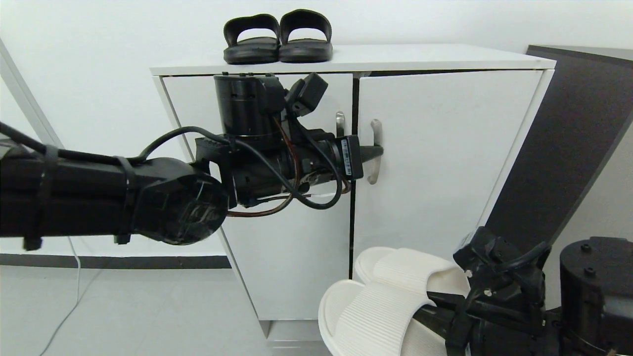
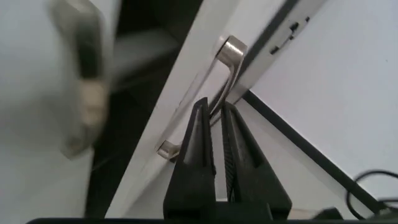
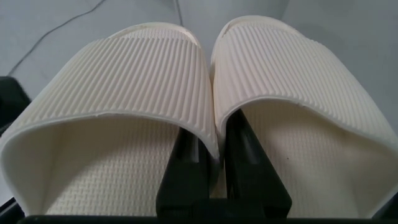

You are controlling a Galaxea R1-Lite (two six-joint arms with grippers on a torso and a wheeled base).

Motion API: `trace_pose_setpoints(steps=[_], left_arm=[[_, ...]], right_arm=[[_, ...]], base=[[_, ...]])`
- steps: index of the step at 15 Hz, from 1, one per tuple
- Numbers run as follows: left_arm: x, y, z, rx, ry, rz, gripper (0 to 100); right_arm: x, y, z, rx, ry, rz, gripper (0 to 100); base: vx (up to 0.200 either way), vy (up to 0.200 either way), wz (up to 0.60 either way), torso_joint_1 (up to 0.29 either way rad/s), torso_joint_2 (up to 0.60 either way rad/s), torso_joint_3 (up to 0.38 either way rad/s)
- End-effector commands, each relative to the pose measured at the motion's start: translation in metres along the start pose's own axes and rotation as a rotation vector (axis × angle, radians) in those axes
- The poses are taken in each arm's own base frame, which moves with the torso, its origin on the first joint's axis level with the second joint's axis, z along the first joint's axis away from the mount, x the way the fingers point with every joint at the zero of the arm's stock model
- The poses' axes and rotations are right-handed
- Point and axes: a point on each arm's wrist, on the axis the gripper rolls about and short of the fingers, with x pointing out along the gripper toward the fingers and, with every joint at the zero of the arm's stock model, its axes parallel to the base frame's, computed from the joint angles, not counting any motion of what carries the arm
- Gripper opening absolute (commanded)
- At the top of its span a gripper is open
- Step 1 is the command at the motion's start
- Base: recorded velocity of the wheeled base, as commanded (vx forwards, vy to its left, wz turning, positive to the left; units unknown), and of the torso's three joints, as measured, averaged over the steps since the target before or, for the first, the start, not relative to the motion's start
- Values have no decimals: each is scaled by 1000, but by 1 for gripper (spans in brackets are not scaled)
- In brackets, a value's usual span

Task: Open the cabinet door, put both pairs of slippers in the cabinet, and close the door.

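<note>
A white two-door cabinet (image 1: 445, 148) stands against the wall. A black pair of slippers (image 1: 277, 39) rests on its top. My left gripper (image 1: 375, 151) is shut on the right door's metal handle (image 1: 377, 129), and the wrist view shows its fingers (image 2: 200, 140) pinching that handle (image 2: 229, 55). The right door stands slightly ajar, with a dark gap along its top edge. Low in front of the cabinet, my right gripper (image 3: 214, 155) is shut on the inner straps of a white ribbed pair of slippers (image 1: 390, 291), holding both side by side (image 3: 149, 81).
The left door is shut and its handle (image 1: 339, 123) sits just beside the gripped one. A dark panel (image 1: 568, 148) leans along the cabinet's right side. A thin cable (image 1: 69, 306) trails over the grey floor at the left.
</note>
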Motion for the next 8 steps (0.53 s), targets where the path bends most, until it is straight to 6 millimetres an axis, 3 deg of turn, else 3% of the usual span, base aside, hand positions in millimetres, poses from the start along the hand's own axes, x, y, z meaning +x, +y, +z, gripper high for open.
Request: trace_pose_setpoints(steps=[1, 5, 8], left_arm=[[-25, -23, 4, 13, -20, -39, 0], [-52, -43, 3, 21, -26, -77, 0], [-67, -44, 2, 23, -36, -69, 0]], right_arm=[[-5, 1, -3, -2, 5, 42, 0], [-18, 7, -9, -13, 8, 146, 0], [-19, 7, -12, -47, 17, 158, 0]], base=[[0, 0, 0, 0, 0, 0], [0, 0, 0, 0, 0, 0], [0, 0, 0, 0, 0, 0]])
